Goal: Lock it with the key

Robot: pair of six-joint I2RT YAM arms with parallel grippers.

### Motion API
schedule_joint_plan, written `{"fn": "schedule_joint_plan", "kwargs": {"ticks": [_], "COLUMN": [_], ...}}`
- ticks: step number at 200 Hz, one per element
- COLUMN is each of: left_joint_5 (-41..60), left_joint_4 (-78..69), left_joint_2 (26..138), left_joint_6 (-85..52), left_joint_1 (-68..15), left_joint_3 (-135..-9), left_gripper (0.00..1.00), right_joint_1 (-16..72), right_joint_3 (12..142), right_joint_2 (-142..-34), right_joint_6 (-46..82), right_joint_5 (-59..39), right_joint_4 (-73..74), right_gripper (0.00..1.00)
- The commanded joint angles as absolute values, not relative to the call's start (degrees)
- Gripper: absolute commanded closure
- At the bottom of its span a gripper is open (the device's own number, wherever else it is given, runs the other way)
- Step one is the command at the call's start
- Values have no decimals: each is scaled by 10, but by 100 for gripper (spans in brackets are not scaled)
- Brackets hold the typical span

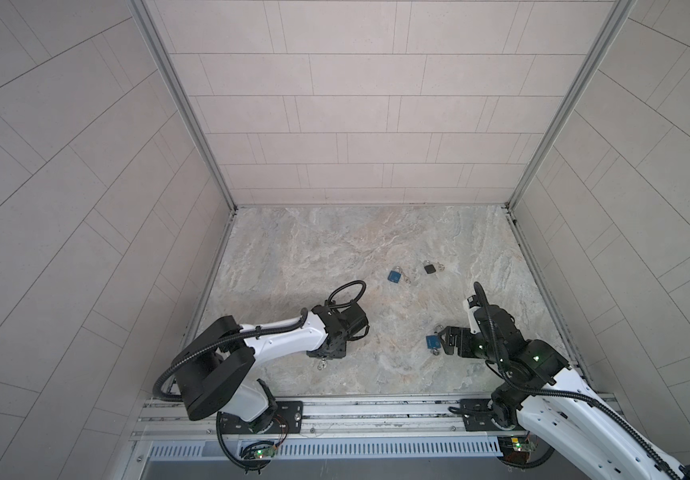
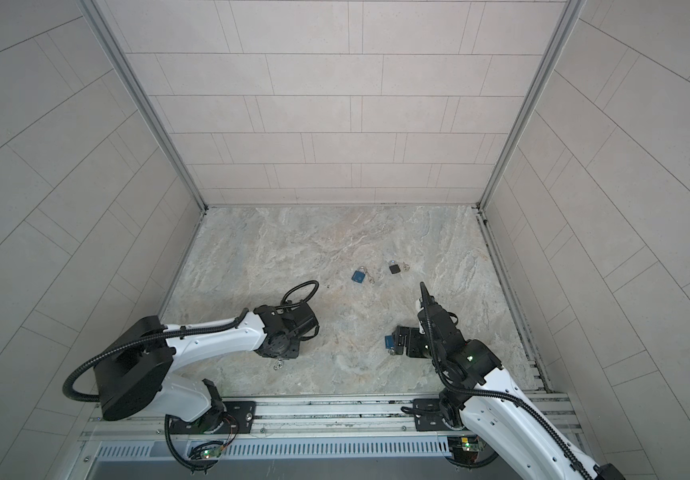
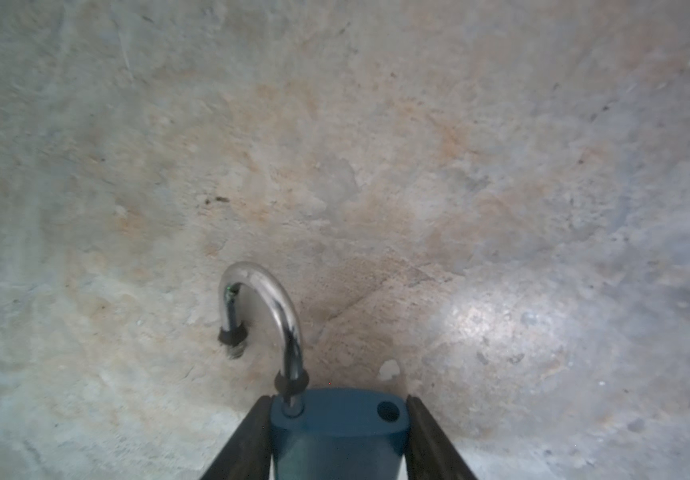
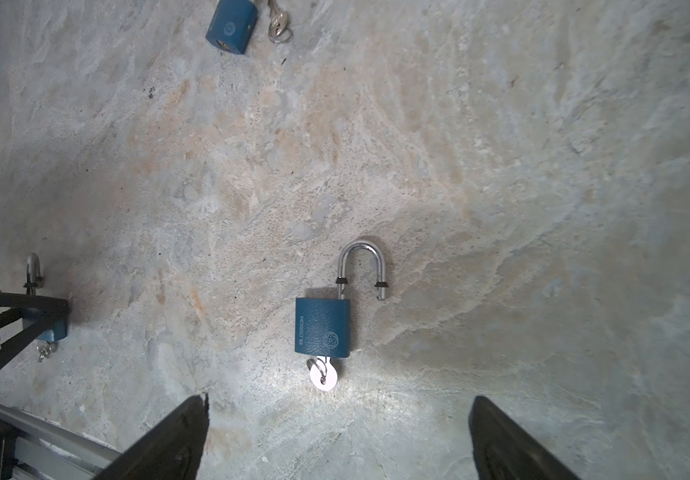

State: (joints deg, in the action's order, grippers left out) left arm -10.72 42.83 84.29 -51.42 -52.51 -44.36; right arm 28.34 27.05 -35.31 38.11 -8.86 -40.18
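The two white-and-black arms sit nearest, the left arm (image 1: 277, 336) and the right arm (image 1: 576, 399), both reaching over the marble-patterned tabletop (image 1: 335, 249). The left gripper (image 3: 339, 399) is clamped on the held blue padlock (image 3: 337, 432), with its fingers (image 3: 252, 440) pressed against both sides of the body. The steel shackle (image 3: 268, 291) sticks out ahead of the fingertips, swung open with its free end clear of the body. A small key (image 4: 44, 351) shows at the body's opposite end.

The right gripper (image 4: 340, 397) hangs with its jaws spread wide and nothing between them. Just ahead of its fingertips the keyed blue padlock (image 4: 322, 326) lies flat, its open shackle (image 4: 362, 257) pointing away and its inserted key (image 4: 324, 376) towards the gripper. Well beyond that gripper lie a far blue padlock (image 4: 231, 27) with a key ring (image 4: 279, 27) beside it, and a black padlock (image 1: 430, 269).
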Motion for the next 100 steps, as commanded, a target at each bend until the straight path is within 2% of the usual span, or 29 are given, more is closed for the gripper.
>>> {"fn": "schedule_joint_plan", "kwargs": {"ticks": [1,41,100], "left_joint_5": [-144,-149,-142], "left_joint_4": [477,482,451], "left_joint_2": [834,842,868], "left_joint_6": [-515,-526,-532], "left_joint_1": [-524,-522,-522], "left_joint_3": [-488,-527,-518], "left_gripper": [52,57,64], "right_joint_1": [285,318,337], "right_joint_3": [268,258,254], "right_joint_2": [-376,-397,-399], "right_joint_6": [402,468,481], "right_joint_5": [-125,-139,-127], "right_joint_4": [-343,-243,-223], "right_gripper": [2,3,3]}}
